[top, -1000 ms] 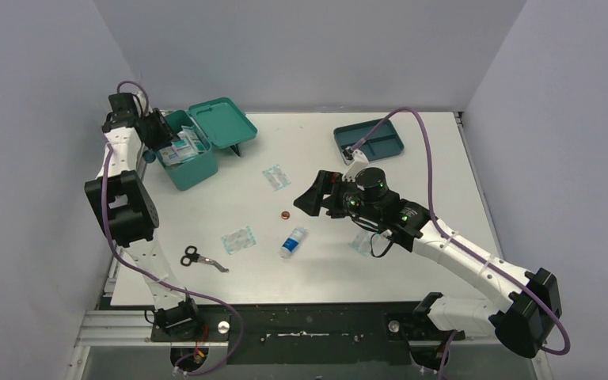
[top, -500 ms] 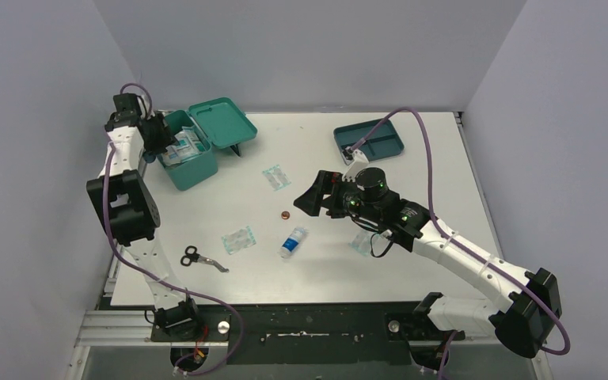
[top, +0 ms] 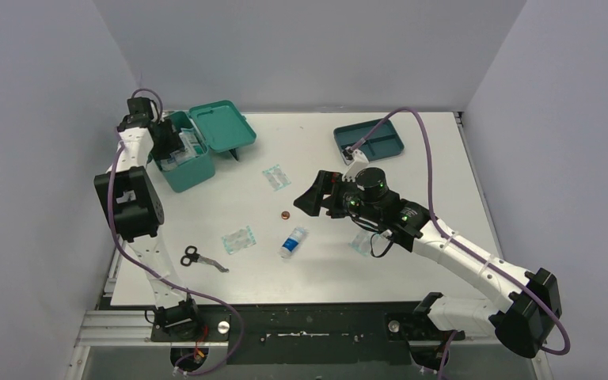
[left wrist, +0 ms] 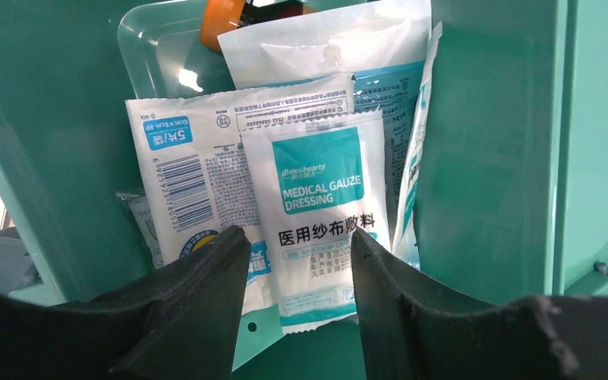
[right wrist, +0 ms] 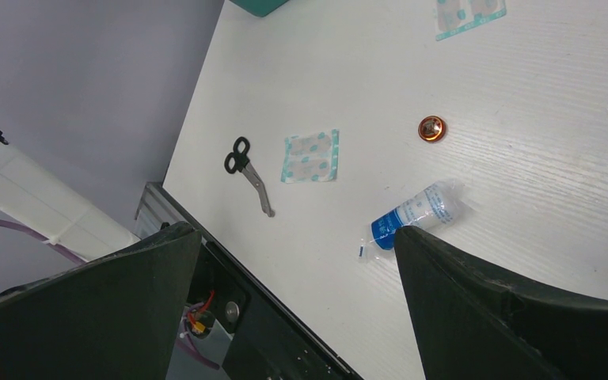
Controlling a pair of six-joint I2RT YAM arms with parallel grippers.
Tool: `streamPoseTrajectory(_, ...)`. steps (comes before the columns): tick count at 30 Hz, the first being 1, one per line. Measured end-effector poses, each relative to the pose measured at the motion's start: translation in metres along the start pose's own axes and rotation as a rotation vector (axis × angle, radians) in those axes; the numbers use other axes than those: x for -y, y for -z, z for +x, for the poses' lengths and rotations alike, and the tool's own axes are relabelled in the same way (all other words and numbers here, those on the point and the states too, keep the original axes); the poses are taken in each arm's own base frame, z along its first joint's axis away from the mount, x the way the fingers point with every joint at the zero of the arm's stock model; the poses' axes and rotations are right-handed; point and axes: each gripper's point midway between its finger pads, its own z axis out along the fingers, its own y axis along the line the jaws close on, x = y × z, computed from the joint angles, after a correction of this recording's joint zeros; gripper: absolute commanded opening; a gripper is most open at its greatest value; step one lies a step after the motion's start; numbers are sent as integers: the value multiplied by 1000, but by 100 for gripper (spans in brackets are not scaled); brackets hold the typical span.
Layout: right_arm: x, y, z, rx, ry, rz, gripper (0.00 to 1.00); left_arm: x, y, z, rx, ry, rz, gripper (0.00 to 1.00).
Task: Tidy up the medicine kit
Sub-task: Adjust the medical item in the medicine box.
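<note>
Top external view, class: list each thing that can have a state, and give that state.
Teal-green plastic medicine kit box: lid open, packets inside.
Left claw: open, empty, over the kit.
Right claw: wide open, empty.
Black-handled metal scissors: closed, lying flat.
Small clear-wrapped blue-labelled bandage roll: lying on its side.

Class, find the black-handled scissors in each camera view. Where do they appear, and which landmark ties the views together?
Top external: scissors lie left of centre, in the lower half.
Left wrist: not in it; only the medicine kit and its inside show.
Right wrist: scissors left of centre, at mid-height.
Shared landmark: the plaster packet just beside the scissors, in the top and right wrist views.
</note>
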Motion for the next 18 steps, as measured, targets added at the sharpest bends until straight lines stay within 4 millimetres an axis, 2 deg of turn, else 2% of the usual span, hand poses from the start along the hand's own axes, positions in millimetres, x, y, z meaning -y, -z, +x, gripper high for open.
streamPoseTrajectory(11, 1, 0, 0, 0, 7, 2, 100, 4, 1, -1, 2, 15, 5, 49)
streamPoseTrajectory(14, 4, 0, 1, 1, 5, 20, 100, 9, 9, -7, 15, 26, 23, 51)
streamPoseTrajectory(18, 14, 1, 2, 4, -11, 73, 100, 21, 29, -21, 58, 48, 64, 53)
